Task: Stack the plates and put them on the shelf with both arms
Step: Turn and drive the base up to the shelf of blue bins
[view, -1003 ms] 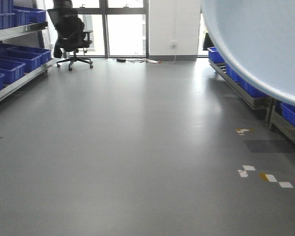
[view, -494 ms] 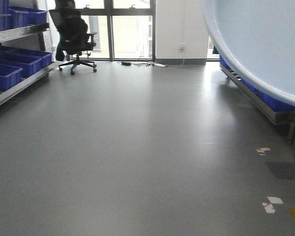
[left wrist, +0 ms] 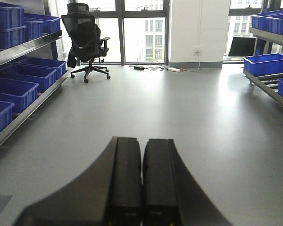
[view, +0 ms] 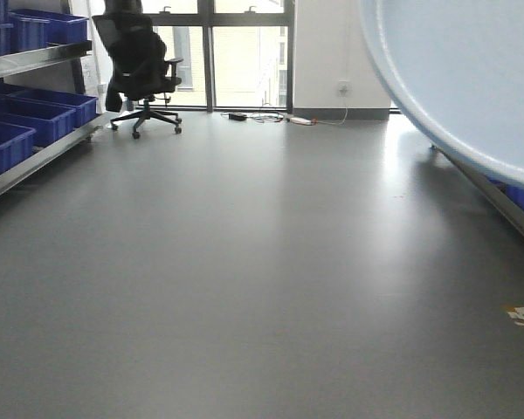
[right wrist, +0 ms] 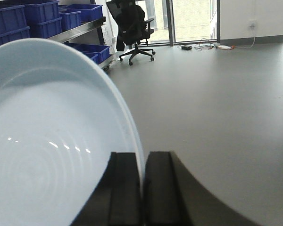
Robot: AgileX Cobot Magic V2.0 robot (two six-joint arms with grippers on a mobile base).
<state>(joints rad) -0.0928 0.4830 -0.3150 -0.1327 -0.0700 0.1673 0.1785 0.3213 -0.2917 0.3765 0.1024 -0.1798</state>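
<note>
right jaws clamped on the rim of a plate [right wrist: 52,141], which tilts up on their left, hollow face twd the wrist cam; front view has it filling the upper right corner, over floor [view: 244,279]. left jaws pressed together, nothing btwn. shelf [left wrist: 26,47] w/ blue crates [left wrist: 19,89] along the left side, well apart from plate. chair [left wrist: 87,40] by windows [left wrist: 141,28].

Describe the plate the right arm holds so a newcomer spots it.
Right wrist view: below the blue crates on the rack, the plate fills the foreground. Glossy pale blue-white, the only round thing, its rim pinched between the right gripper's fingers.
</note>
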